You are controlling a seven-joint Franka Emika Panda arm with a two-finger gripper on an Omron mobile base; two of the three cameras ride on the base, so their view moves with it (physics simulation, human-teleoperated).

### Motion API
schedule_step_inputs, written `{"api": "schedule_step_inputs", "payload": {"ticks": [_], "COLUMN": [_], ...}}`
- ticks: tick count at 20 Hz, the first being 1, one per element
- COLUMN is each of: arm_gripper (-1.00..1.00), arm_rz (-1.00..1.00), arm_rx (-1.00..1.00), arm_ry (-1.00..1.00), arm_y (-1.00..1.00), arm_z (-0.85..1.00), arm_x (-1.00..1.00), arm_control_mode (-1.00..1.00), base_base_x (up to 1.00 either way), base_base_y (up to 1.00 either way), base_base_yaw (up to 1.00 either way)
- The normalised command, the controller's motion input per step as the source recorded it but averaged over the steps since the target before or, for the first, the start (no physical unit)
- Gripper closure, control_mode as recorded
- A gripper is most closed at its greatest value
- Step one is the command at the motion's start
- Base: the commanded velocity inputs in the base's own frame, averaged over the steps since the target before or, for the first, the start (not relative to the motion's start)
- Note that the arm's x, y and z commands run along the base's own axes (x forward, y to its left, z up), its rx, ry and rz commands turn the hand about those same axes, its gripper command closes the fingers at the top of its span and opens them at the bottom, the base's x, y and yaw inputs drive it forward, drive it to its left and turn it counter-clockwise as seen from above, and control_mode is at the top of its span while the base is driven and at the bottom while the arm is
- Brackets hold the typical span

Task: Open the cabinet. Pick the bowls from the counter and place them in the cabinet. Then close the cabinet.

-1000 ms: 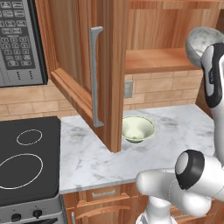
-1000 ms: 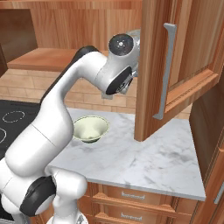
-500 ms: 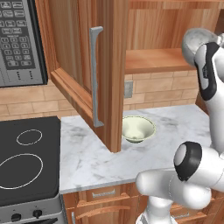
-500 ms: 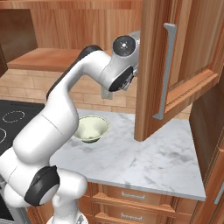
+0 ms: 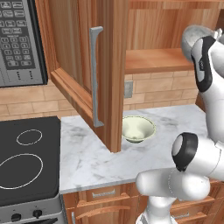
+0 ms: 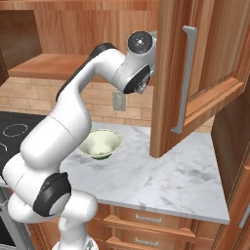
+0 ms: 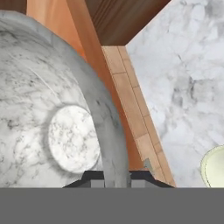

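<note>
Gripper: (image 7: 116,175) pinched on the rim of the grey-white speckled bowl (image 7: 52,109), one tip on each side of the wall, held up at shelf height.
Change: over the last second the arm has swung further right and the bowl has edged closer to the cabinet opening; in my judgement the first bowl is about to go onto the shelf.
Microwave (image 5: 19,43): far left, not involved.
Cabinet door (image 5: 87,74): swung wide open, bar handle (image 5: 95,76) facing out.
Cabinet shelf (image 5: 157,59): bare wood, nothing set on it yet.
Cream-green bowl (image 5: 138,129): upright and empty on the counter (image 5: 87,162), just beside the open door's lower corner, waiting its turn.
Speckled bowl, left base view (image 5: 194,39): at the shelf's right end, empty.
</note>
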Motion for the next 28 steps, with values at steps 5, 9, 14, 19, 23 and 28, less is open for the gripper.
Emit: {"api": "schedule_step_inputs", "payload": {"ticks": [5,9,14,19,23,28], "arm_gripper": [1.0,1.0,1.0,1.0,-1.0,-1.0], "arm_rz": [0.0,0.0,0.01,0.0,0.0,0.0], "arm_rx": [0.0,0.0,0.01,0.0,0.0,0.0], "arm_ry": [-0.07,0.0,0.1,0.11,0.01,-0.14], "arm_y": [0.0,0.0,-0.06,0.0,0.0,0.0], "arm_z": [-0.08,-0.25,-0.55,-0.41,-0.08,0.13], "arm_x": [0.24,0.34,0.07,0.04,0.0,0.0], "arm_control_mode": [-1.0,-1.0,-1.0,-1.0,-1.0,-1.0], "base_base_x": [0.0,0.0,0.0,0.0,0.0,0.0], "base_base_y": [0.0,0.0,0.0,0.0,0.0,0.0], "base_base_yaw": [0.0,0.0,0.0,0.0,0.0,0.0]}}
